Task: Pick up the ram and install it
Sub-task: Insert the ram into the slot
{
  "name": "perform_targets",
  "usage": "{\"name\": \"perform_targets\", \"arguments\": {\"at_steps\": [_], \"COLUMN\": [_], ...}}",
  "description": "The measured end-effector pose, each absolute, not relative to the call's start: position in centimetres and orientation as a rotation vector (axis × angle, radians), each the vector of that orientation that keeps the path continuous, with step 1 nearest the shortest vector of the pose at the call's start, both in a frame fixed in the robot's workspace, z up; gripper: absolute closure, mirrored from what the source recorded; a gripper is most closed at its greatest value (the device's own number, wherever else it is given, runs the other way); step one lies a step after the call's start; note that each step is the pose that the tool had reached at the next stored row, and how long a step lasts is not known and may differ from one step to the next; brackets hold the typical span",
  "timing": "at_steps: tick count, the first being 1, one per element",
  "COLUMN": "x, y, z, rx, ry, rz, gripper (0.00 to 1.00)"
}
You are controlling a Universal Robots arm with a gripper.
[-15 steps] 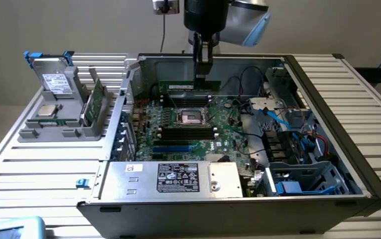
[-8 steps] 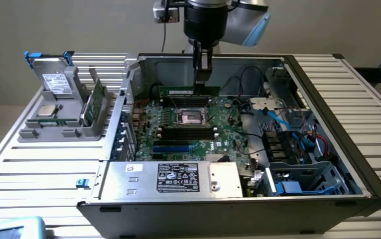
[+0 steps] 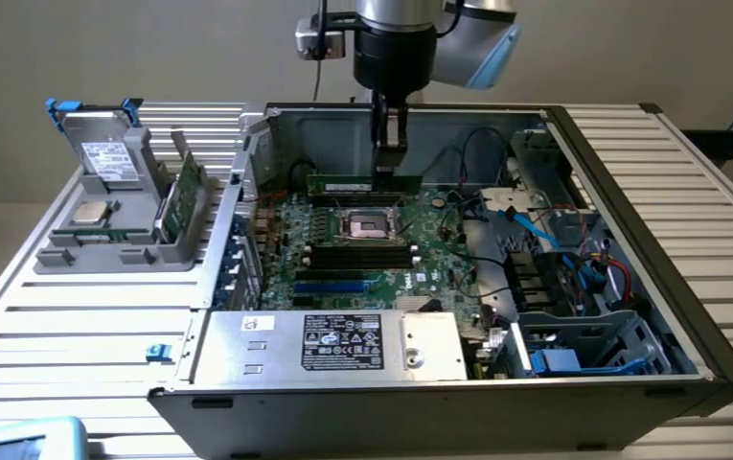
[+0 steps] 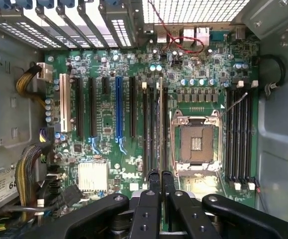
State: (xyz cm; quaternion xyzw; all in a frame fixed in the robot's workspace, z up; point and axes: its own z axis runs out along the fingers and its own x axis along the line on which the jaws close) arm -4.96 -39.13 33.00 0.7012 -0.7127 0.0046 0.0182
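Green, long, thin circuit-board ram (image 3: pixel 340 182) hangs clamped near one end in the black two-fingered gripper (image 3: pixel 392 177), just over the black memory slots (image 4: pixel 147 134) beside the silver processor socket (image 3: pixel 369 225). Hold it level and lined up along one slot, then press evenly.

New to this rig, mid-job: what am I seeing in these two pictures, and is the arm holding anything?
One robot arm with a gripper works over an open computer case on a slatted table. The exterior view looks on from outside; the wrist view looks down past the gripper onto the motherboard. The gripper is shut on the ram, a green stick, held over the board beside the empty processor socket. At the exterior view's left, a grey rack on the table holds a drive, a chip and another green stick.
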Motion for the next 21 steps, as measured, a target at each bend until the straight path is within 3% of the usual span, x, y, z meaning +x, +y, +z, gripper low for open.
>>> {"name": "perform_targets", "arguments": {"at_steps": [12,21], "x": [-5.0,-5.0], "y": [-40.4,-39.8], "z": [30.8,29.4], "rx": [2.176,2.172], "ry": [-2.214,-2.210], "rz": [0.015,0.025], "gripper": [0.87,0.87]}}
